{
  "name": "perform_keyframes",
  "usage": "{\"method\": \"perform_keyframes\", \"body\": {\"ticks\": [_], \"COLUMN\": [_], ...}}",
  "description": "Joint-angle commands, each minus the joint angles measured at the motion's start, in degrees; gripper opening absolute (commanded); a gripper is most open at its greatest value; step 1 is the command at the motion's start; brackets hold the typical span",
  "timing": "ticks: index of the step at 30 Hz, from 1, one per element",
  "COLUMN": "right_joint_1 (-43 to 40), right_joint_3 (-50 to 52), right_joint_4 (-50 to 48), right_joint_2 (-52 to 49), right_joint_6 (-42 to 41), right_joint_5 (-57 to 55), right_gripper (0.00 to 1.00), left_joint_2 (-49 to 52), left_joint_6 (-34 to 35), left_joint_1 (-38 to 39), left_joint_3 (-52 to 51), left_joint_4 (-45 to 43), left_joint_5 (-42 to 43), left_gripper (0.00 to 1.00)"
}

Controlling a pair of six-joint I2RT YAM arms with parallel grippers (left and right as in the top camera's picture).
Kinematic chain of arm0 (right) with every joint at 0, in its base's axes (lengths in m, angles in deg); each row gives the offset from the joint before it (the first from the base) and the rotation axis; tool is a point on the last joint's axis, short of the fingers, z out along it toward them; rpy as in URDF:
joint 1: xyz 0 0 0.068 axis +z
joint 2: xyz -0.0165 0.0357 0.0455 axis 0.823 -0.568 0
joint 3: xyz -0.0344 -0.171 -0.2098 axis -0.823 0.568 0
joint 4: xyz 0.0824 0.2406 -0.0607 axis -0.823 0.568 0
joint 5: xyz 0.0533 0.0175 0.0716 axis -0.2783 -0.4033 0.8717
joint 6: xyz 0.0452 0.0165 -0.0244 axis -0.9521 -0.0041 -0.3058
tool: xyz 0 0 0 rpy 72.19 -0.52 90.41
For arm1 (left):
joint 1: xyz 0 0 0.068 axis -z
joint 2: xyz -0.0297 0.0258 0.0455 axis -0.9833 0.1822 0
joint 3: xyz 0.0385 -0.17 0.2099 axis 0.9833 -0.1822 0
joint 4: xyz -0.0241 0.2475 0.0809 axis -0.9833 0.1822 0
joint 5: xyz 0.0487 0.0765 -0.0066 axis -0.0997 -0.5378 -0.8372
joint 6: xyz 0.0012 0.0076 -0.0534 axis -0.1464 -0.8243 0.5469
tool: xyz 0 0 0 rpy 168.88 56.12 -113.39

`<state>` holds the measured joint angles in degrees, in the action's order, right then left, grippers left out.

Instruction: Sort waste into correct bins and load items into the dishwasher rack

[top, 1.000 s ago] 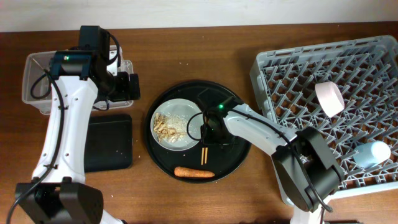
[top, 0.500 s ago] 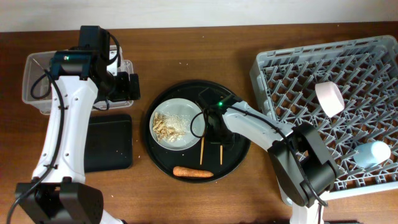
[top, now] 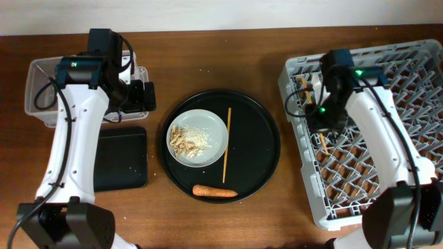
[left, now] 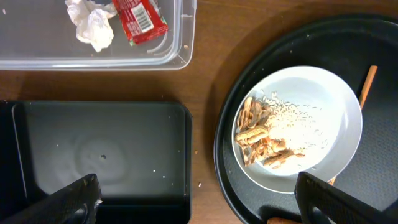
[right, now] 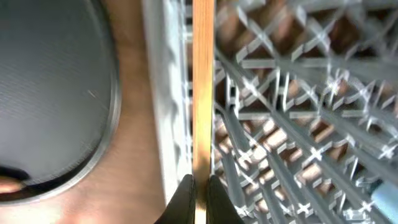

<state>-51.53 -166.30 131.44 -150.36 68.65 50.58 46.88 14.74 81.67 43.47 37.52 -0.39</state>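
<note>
My right gripper (right: 199, 194) is shut on one wooden chopstick (right: 203, 87), which hangs over the left edge of the grey dishwasher rack (top: 374, 76). The other chopstick (top: 226, 145) lies on the round black tray beside the pale plate (top: 208, 121), which holds beige food scraps (top: 185, 140). An orange carrot (top: 214, 191) lies at the tray's front. My left gripper (left: 202, 208) is open and empty above the flat black tray (left: 99, 155). The clear tub (left: 174, 56) holds the white scrap (left: 90, 25) and the red wrapper (left: 140, 15).
The large round black tray (top: 259, 159) sits mid-table between the bins and the rack. Bare wooden tabletop (top: 291, 207) separates it from the rack. My right arm crosses over the rack's middle.
My right gripper shut on one chopstick, lifted it off the round tray and carried it right to the rack's left edge. The left arm stayed still.
</note>
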Motion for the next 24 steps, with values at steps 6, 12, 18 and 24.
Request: {"method": "perform_keyframes", "body": {"ticks": [6, 12, 18, 24], "right_joint_1": [-0.5, 5.68, 24.06, 33.77], "right_joint_3": [3.82, -8.76, 8.04, 10.01], "right_joint_4": [-2.38, -1.51, -17.9, -25.94], "right_joint_2": [0.37, 0.0, -5.66, -14.95], "right_joint_6": [-0.02, -4.61, -25.35, -32.61], "right_joint_5": [0.52, 12.04, 10.6, 4.13], "right_gripper": [0.37, 0.4, 0.55, 0.57], "left_joint_2": [0.09, 0.09, 0.09, 0.09], "left_joint_6": [0.7, 0.7, 0.7, 0.7], "left_joint_1": [0.02, 0.07, 0.07, 0.07], "left_joint_3": [-0.24, -0.24, -0.24, -0.24], "left_joint_4": [-0.07, -0.09, -0.07, 0.0], "left_joint_5": [-0.55, -0.55, -0.55, -0.55], "left_gripper": [0.99, 0.99, 0.99, 0.99]}}
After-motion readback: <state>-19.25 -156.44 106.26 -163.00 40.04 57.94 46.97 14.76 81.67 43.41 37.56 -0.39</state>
